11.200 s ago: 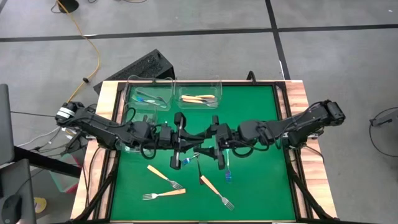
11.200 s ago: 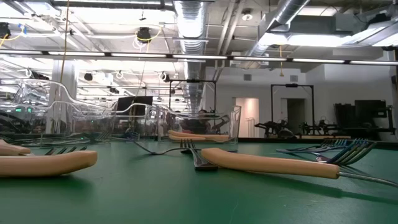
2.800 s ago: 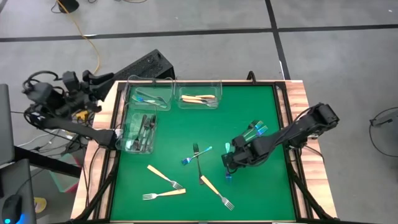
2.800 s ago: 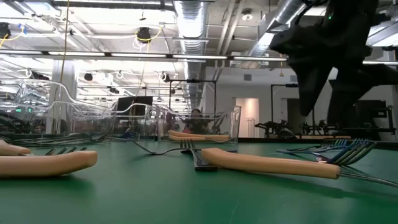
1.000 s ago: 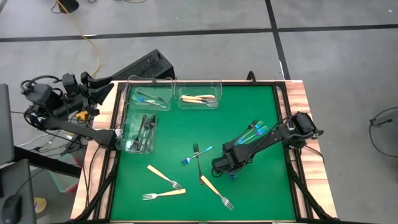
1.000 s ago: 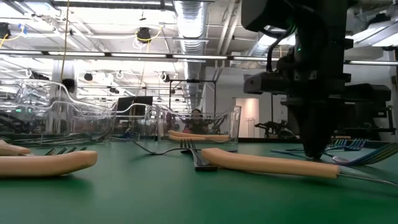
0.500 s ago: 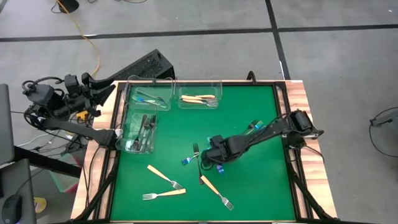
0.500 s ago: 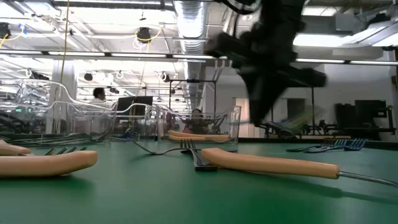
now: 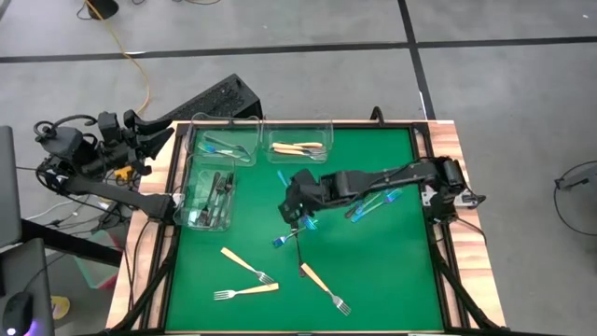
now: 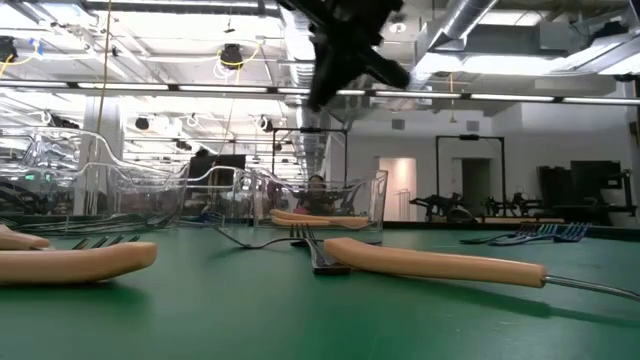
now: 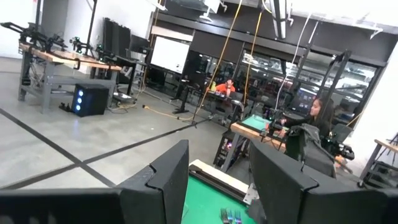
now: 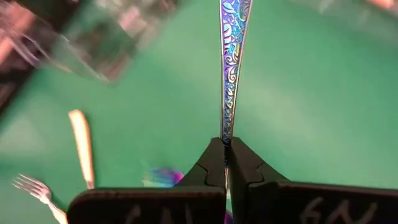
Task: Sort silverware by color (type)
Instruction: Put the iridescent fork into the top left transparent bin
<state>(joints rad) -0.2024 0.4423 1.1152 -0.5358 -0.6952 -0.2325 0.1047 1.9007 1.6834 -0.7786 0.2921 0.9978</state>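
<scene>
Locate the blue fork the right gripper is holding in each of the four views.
High view: blue fork under the right gripper, mid-table.
Low view: not discernible; only the dark arm up top.
Left wrist view: not in it.
Right wrist view: handle runs up from the shut fingers.
Shared landmark: the green mat.

right arm: stretched low from the tabletop's right edge toward its middle
right tool (image 9: 297, 213): at the arm's far end, fingers (image 12: 214, 163) pinched together on a fork (image 12: 230, 74) that lies crosswise between them
left arm: folded back off the left edge
left tool (image 11: 217, 180): raised, fingers parted, nothing between them
</scene>
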